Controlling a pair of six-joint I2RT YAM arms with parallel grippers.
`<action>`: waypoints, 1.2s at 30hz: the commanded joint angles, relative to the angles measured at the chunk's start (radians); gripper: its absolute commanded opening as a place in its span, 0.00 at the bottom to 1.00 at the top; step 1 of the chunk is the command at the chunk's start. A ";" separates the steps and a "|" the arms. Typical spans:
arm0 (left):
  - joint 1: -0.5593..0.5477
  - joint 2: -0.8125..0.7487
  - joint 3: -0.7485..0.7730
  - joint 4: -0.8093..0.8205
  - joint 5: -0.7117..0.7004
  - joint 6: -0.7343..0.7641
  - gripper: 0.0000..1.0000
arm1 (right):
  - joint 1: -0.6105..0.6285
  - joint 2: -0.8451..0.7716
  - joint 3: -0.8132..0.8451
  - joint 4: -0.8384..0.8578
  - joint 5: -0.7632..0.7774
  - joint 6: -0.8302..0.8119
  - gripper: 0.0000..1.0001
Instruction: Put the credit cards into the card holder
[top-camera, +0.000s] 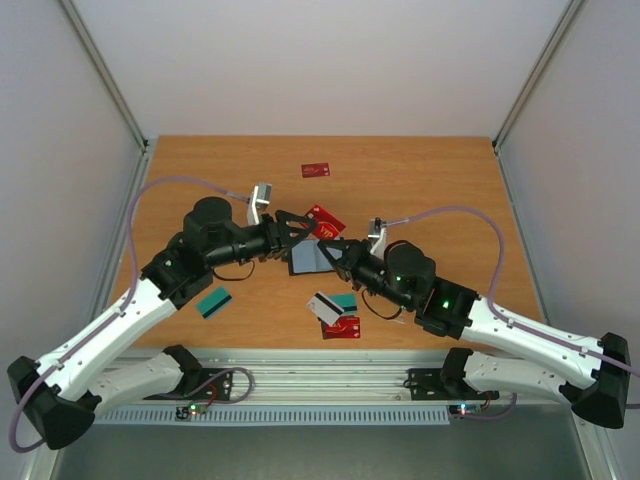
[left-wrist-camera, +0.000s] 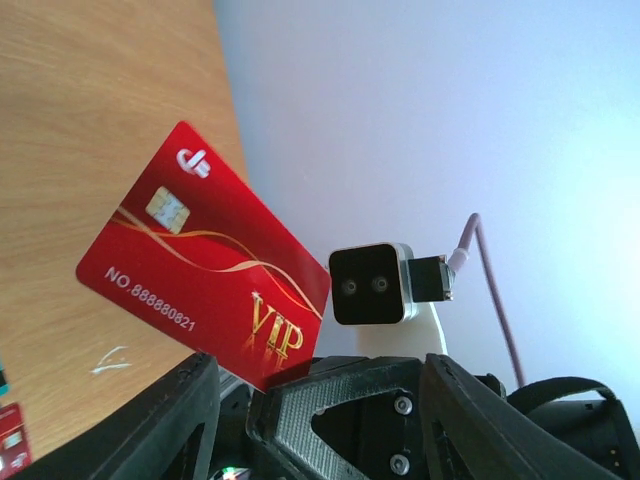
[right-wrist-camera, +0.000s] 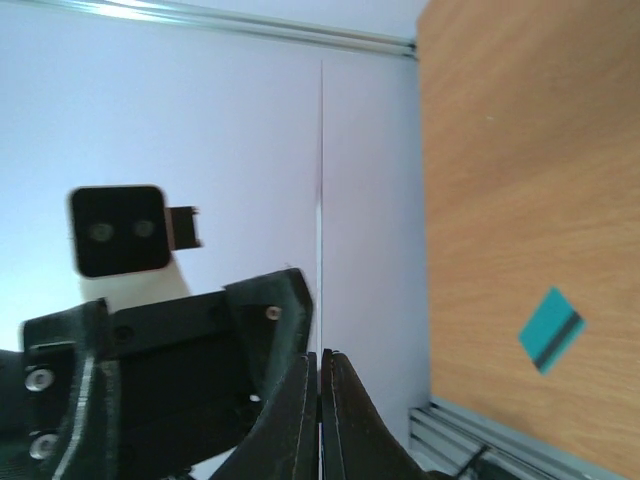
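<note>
Right tool (right-wrist-camera: 322, 362) pinched shut on the corner of a red card (left-wrist-camera: 205, 260), card raised just beyond the card holder (top-camera: 308, 258). Holder sits open, pale inside up, between both tools. Left tool (top-camera: 303, 238): jaws spread wide, gripping nothing.

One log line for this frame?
left gripper: open, by red card | right gripper: shut on red card | red card: held up in the air

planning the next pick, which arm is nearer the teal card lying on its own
Left. The left arm passes right beside the lone teal card, on its left. The right arm is well off to the card's right, past the pile of cards.
</note>
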 joint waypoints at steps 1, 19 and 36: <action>0.005 0.012 -0.009 0.149 0.016 -0.070 0.55 | -0.005 0.018 0.027 0.186 0.059 -0.013 0.01; 0.005 -0.021 -0.056 0.242 -0.150 -0.115 0.28 | -0.005 0.134 0.015 0.440 0.059 0.014 0.01; 0.007 -0.011 -0.084 0.344 -0.175 -0.134 0.18 | -0.005 0.170 0.026 0.468 0.034 0.038 0.01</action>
